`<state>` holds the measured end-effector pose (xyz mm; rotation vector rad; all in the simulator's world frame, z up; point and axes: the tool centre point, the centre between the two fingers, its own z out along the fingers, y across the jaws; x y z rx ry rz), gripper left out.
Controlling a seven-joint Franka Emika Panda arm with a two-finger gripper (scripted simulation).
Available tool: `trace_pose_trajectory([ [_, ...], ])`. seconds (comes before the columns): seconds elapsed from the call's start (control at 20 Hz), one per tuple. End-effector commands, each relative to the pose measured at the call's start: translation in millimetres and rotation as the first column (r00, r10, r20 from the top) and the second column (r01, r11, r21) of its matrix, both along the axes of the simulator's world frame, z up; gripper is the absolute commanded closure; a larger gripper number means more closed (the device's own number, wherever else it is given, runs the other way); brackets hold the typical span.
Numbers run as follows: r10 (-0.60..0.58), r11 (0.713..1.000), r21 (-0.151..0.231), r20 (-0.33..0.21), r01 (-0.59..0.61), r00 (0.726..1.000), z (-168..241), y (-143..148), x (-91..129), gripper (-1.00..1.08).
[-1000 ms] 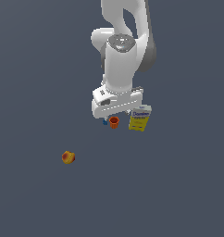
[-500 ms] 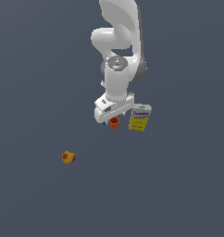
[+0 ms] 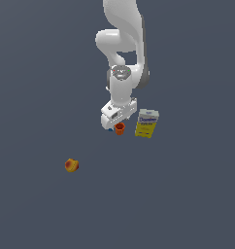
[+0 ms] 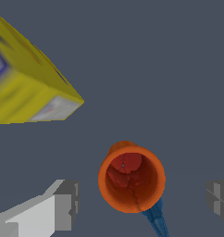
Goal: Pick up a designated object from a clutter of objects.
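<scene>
our pincer [image 4: 142,199] stands wide open with nothing in it, its two grey fingers [image 4: 66,205] on either side of the orange cup [image 4: 131,178] and clear of its walls. we take the cup as our landmark: it sits upright on the dark floor [image 4: 155,69], hollow top facing up at the wrist, right between the fingers. in the exterior view the cup [image 3: 120,128] shows just below the white hand of the arm [image 3: 120,92].

we judge the cup light, stiff and thin-walled, smooth enough to slip, and easy to tip or nudge since it is so small. the round wall offers only a narrow contact on each side, so we would close across its middle, centred, squeezing gently on opposite sides of the rim and body.

a little blue thing [image 4: 155,218] pokes out from under the cup's edge, touching or nearly so; it may get caught in the closing.

the yellow box [image 4: 26,88] lies near the cup but apart from it. the peach [image 3: 71,165] lies well apart from the cup, toward the exterior view's left.
</scene>
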<state>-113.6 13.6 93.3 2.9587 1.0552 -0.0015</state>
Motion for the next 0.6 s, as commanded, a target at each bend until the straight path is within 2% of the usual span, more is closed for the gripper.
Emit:
trace_pose_trajectory([
  [0.0,0.014,1.000,0.000,0.001,-0.014,1.000,-4,0,-4,-0.92],
  [0.55,0.016,1.000,0.001,0.000,-0.016,1.000,-16,0,-6,-0.92],
])
